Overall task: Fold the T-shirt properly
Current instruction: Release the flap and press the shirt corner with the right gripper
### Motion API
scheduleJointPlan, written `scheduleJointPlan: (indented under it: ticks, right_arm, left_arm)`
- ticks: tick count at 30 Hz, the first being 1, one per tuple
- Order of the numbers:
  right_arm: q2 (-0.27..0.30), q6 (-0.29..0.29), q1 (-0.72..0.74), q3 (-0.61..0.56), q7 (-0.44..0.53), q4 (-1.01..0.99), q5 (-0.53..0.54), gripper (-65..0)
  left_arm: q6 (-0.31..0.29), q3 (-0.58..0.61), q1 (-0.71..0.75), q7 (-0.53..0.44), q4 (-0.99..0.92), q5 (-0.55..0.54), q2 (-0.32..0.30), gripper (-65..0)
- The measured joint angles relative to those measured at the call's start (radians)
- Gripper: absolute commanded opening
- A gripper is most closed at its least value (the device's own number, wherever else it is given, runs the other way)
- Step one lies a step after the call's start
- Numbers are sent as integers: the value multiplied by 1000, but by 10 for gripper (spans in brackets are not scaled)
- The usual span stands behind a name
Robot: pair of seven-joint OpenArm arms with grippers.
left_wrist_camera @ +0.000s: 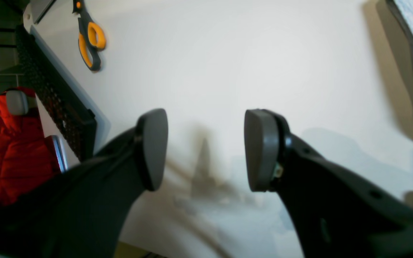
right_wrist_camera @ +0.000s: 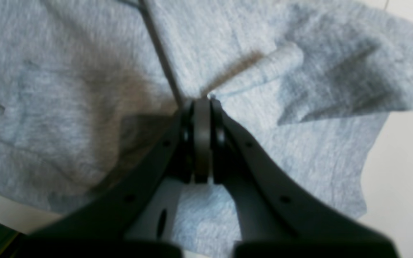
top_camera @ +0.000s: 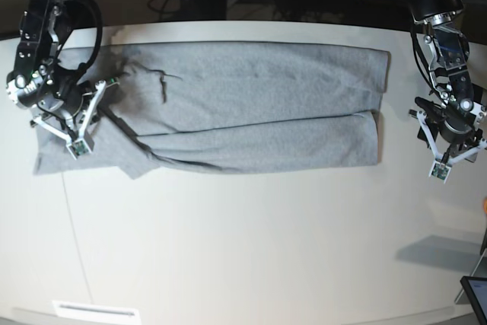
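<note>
Across the far half of the white worktop (top_camera: 243, 241) the grey T-shirt (top_camera: 251, 97) lies spread as a long band, already doubled lengthwise: a lower layer runs along its near edge under the upper one. That first fold looks done on the side near the left tool, where the edges sit fairly square. The end by the right tool is still untidy, with a sleeve or corner bunched and sticking out toward the near edge.

The right tool (right_wrist_camera: 202, 102) is clenched, its pads pressed together at a ridge of cloth; a crease runs right up to the tips, so it appears to pinch a thin fold of the T-shirt, though the blur leaves that uncertain. The left tool (left_wrist_camera: 206, 148) is released, its jaws standing wide over bare worktop just beside the shirt's edge, holding nothing.

By my reading, what is left is to smooth the rumpled end and then fold the band crosswise into a compact packet.

The worktop is plain, pale and smooth. Orange-handled scissors (left_wrist_camera: 91, 39) lie on it well away from the shirt. Beyond the edge sit a red garment (left_wrist_camera: 9, 154) and, at the back, dark cables and equipment.
</note>
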Motion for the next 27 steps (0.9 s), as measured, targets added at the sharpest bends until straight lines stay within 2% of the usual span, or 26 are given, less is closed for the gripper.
scheduleJointPlan:
  ticks: [7,27]
  right_arm:
    - [36,2,-29,-1,4,26,2,-649]
    - [34,2,-121,-1,-4,76,4,-649]
  left_arm:
    - [0,0,0,0,0,0,0,-316]
    - [0,0,0,0,0,0,0,-316]
